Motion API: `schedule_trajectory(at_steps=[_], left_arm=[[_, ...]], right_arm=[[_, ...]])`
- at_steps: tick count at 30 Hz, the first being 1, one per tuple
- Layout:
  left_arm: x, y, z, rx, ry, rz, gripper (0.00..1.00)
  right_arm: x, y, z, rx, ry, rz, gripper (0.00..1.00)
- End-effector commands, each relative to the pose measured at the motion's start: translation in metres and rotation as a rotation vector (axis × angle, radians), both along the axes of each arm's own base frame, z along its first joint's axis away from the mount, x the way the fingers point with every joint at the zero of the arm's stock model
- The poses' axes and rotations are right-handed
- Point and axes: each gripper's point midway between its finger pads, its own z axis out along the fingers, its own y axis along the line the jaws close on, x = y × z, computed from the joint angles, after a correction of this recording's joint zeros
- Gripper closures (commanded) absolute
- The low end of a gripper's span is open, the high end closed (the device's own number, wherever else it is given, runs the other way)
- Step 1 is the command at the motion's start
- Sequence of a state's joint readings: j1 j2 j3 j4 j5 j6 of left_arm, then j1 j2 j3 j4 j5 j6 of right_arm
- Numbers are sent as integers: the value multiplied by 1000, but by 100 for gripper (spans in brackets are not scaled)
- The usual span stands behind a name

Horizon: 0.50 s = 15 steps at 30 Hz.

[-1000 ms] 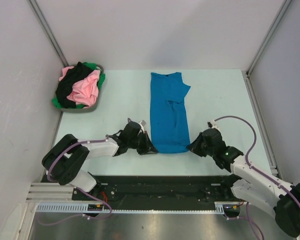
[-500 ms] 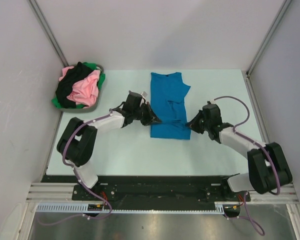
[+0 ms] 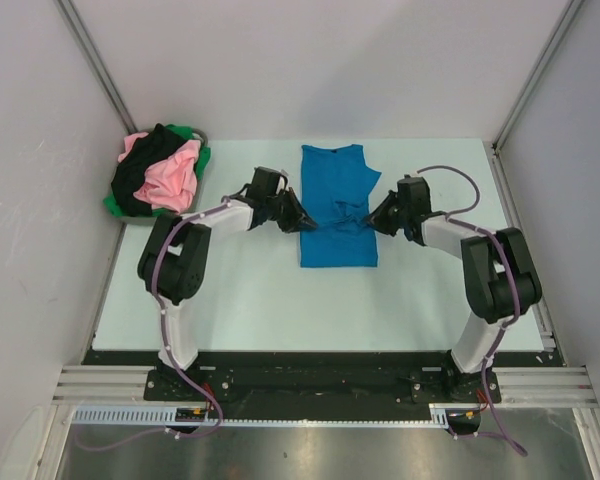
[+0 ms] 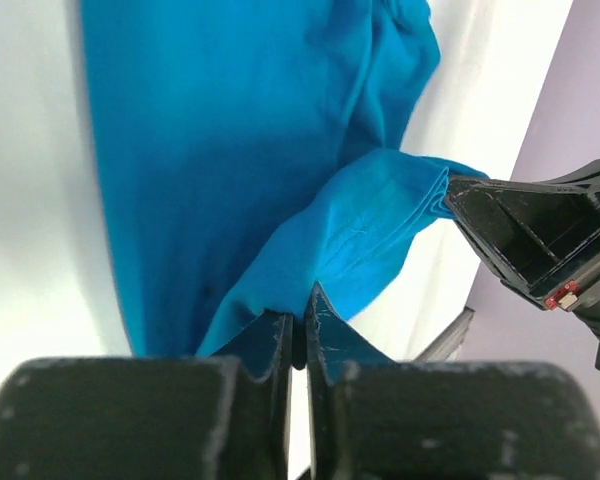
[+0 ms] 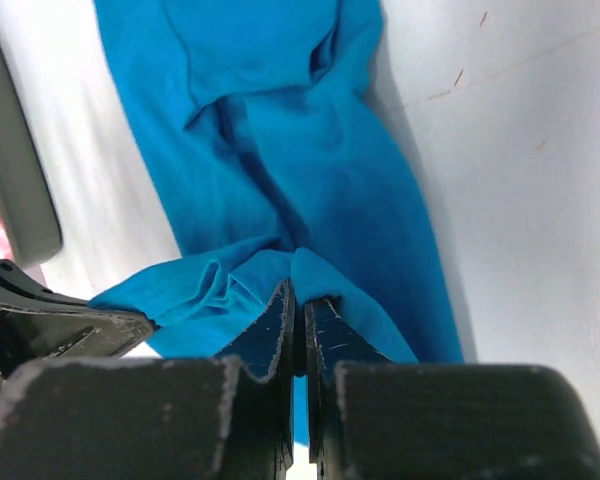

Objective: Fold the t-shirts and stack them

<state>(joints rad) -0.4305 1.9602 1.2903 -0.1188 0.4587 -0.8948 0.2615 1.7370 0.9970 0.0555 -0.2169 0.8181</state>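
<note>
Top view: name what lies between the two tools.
The blue shirt: its raised edge runs from left tool to right tool, in the top view.

One blue shirt [image 3: 335, 200] is lying on one table [image 3: 430, 300]. One basket [image 3: 160, 216] is holding a heap showing three colours: pink shirt [image 3: 170, 175], black shirt [image 3: 140, 175], green shirt [image 3: 115, 205]. That is making at least four shirts, the tangle hiding any exact count. Two arms are reaching in, left arm [image 3: 220, 215] and right arm [image 3: 445, 232], carrying two grippers: left gripper [image 3: 305, 222], right gripper [image 3: 372, 222].
</note>
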Motion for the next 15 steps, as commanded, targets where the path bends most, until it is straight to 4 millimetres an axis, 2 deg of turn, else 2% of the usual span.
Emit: schedule_trajectory(at_steps=[1,2,3,4,5,6,7,8,10,11,12,13,14,15], left_arm=[[39,8,4,-13,-34,16,84],[49,10,6,-27,-37,31,52],[72,16,23,-55,-80,58,36],[85,18,28,-68,-94,68,12],[96,21,20,-66,-83,79,1],[118,27,40,-91,-130,98,0],[126,29,45,-110,-148,100,0],[134,33,53,-132,-165,108,0],[132,37,60,-131,-195,102,0],[126,39,77,-120,-230,111,0],[110,44,60,-96,-189,112,0],[100,46,61,-89,-192,108,0],[89,45,61,-85,-201,104,0],[65,52,55,-64,-179,111,0]], right_arm=[[41,1,10,39,-59,-18,100],[47,-1,-1,36,-41,-29,100],[62,-2,8,47,-68,-44,100],[73,-8,10,58,-88,-67,89],[82,-10,1,85,-75,-94,73],[91,-14,6,109,-98,-109,52],[104,-20,17,138,-156,-128,45],[108,-23,20,158,-164,-146,41],[112,-31,33,145,-201,-166,32],[110,-34,38,118,-217,-163,29],[108,-38,56,100,-245,-172,11],[101,-42,53,72,-225,-182,1],[95,-40,58,58,-231,-172,0],[85,-43,72,27,-248,-163,1]])
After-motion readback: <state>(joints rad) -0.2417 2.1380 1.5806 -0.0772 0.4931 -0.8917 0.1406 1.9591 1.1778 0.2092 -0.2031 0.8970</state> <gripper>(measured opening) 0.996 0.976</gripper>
